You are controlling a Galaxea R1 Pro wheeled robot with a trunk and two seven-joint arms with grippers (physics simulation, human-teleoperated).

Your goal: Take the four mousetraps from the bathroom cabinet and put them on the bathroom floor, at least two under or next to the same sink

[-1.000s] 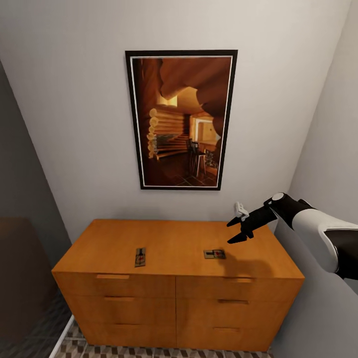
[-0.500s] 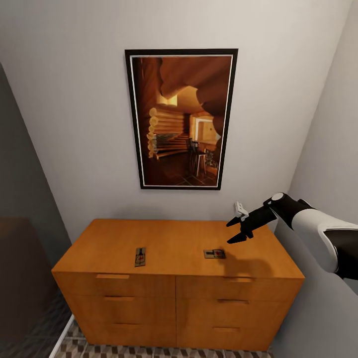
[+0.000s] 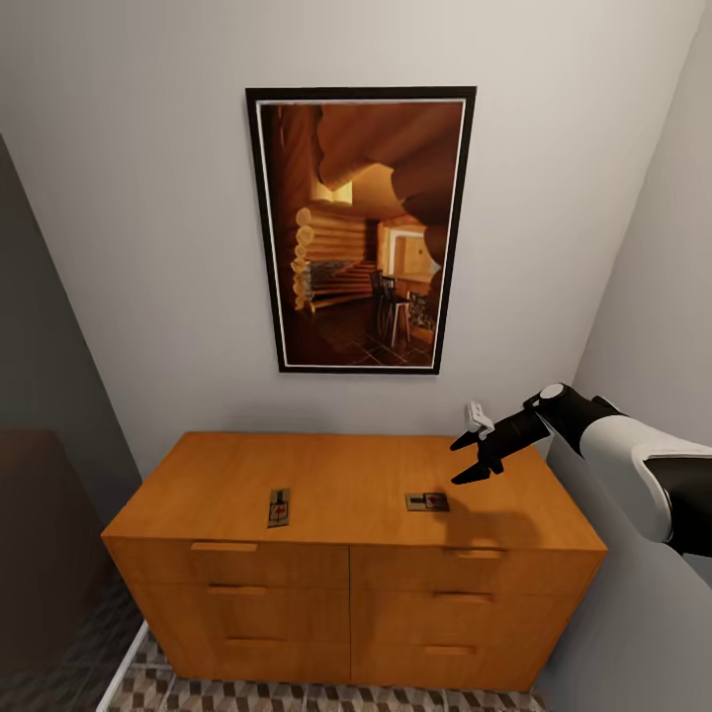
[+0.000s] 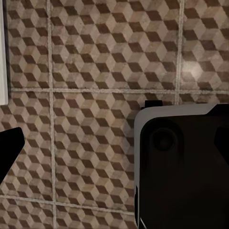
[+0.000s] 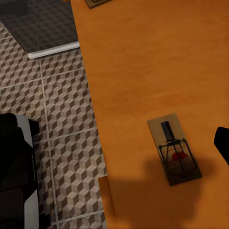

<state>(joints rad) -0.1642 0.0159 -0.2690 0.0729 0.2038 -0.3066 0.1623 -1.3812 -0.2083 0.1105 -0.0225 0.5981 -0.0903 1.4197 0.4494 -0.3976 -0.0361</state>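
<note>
The orange-brown cabinet (image 3: 346, 475) stands against the wall under a framed picture. Two mousetraps lie flat on its top, one left of centre (image 3: 280, 507) and one right of centre (image 3: 427, 501). My right gripper (image 3: 458, 463) hovers open just above and to the right of the right one, touching nothing. In the right wrist view that mousetrap (image 5: 174, 150) lies on the cabinet top (image 5: 138, 71), with a dark fingertip (image 5: 222, 143) beside it. Bathroom floor (image 4: 90, 57) spreads below the left wrist, where one dark fingertip (image 4: 9, 145) of the left gripper stands far off to the side.
A large framed picture (image 3: 361, 232) hangs above the cabinet. A wall (image 3: 653, 297) closes in right beside the cabinet and my right arm. A dark panel (image 3: 44, 445) stands to the left. The robot's own base (image 4: 183, 167) is over the tiles. Drawers are shut.
The whole head view has shifted slightly, so the camera moved. My right gripper stays open in the same spot above the cabinet, and both mousetraps lie where they were.
</note>
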